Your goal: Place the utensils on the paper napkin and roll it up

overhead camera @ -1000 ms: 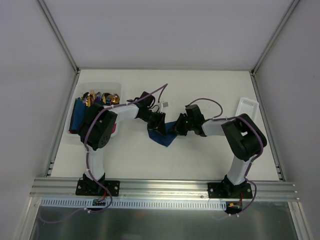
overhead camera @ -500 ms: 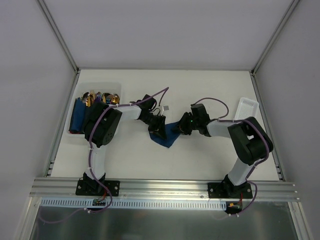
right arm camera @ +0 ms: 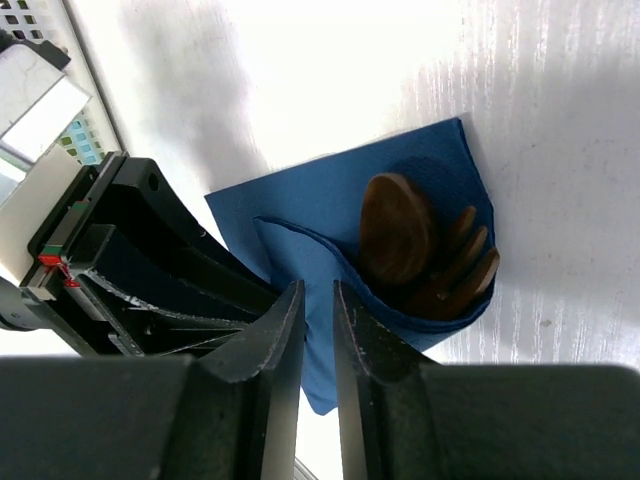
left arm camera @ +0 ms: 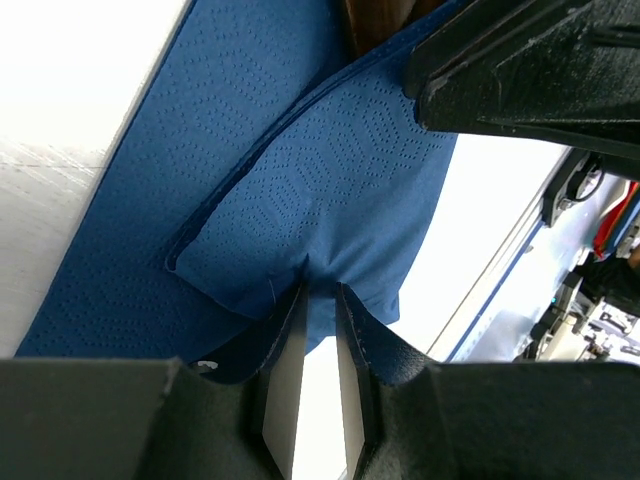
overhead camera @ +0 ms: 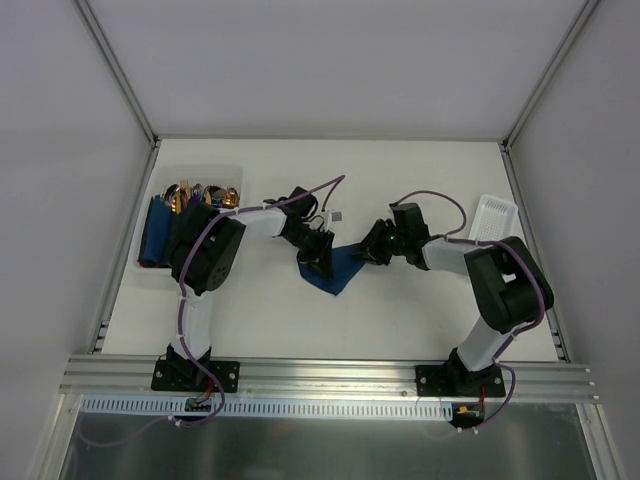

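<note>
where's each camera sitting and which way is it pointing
top external: above and behind the bases, facing down at the table; both arms show whole, left gripper and right gripper both at the paper napkin.
left wrist: on the left arm, facing along its own fingers to the napkin's fold.
right wrist: on the right arm, facing past its own fingers to the utensils in the napkin.
shared: all three show the napkin.

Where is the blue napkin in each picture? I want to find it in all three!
Top camera: the blue napkin lies mid-table, between the two arms' tips.
Left wrist camera: it fills the left and middle, very close up.
Right wrist camera: it sits in the middle, folded over a brown spoon and fork.
Shared landmark: the left pincer, at the napkin's edge in every view.
</note>
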